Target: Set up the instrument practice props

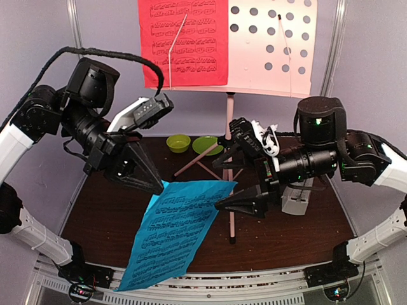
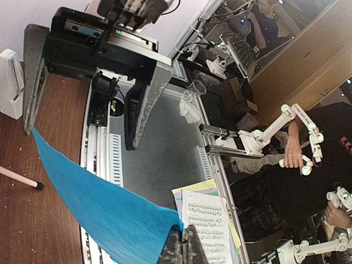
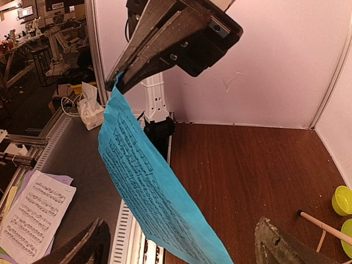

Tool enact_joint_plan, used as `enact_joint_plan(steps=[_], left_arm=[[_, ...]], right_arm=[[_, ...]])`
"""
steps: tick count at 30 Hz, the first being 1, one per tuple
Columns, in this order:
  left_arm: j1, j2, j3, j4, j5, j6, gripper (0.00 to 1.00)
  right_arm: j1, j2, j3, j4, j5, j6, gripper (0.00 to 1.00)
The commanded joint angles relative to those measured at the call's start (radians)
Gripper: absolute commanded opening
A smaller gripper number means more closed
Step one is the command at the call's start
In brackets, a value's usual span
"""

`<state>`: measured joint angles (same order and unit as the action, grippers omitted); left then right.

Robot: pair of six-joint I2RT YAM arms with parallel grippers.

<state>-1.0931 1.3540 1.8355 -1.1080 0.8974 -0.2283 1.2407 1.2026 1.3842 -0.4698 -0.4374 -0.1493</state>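
Note:
The pale pink perforated music stand (image 1: 270,44) stands at the back, with a red sheet-music page (image 1: 184,41) held on its left half. My left gripper (image 1: 156,185) is shut on the top left corner of a cyan sheet-music page (image 1: 175,229), which hangs down over the table's front edge; the page also shows in the left wrist view (image 2: 104,212) and the right wrist view (image 3: 148,181). My right gripper (image 1: 222,204) is open, its jaws either side of the page's top right corner without gripping it. The white metronome (image 1: 297,196) stands behind the right arm and also shows in the left wrist view (image 2: 10,82).
Two lime-green dishes (image 1: 179,143) sit at the back by the stand's pink tripod legs (image 1: 200,164). The stand's pole (image 1: 230,184) rises mid-table. Loose white sheet music (image 2: 212,223) lies on the grey surface beyond the front rail.

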Motion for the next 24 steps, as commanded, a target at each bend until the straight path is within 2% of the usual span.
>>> enact_joint_plan(steps=[1, 8, 12, 20, 24], left_arm=[[-0.009, 0.002, 0.016, 0.03, 0.028, -0.004, 0.0], [-0.025, -0.002, -0.004, 0.068, 0.043, -0.023, 0.0], [-0.025, 0.002, -0.003, 0.071, 0.047, -0.023, 0.0], [-0.025, 0.004, -0.014, 0.072, 0.051, -0.015, 0.0], [-0.025, 0.004, -0.031, 0.087, 0.054, -0.013, 0.0]], right_arm=[[0.023, 0.028, 0.067, -0.011, -0.037, -0.026, 0.91], [0.061, 0.101, 0.139, -0.078, -0.032, -0.068, 0.9], [0.078, 0.13, 0.168, -0.083, -0.036, -0.073, 0.86], [0.103, 0.179, 0.239, -0.136, -0.039, -0.106, 0.7], [0.114, 0.194, 0.255, -0.15, -0.043, -0.113, 0.55]])
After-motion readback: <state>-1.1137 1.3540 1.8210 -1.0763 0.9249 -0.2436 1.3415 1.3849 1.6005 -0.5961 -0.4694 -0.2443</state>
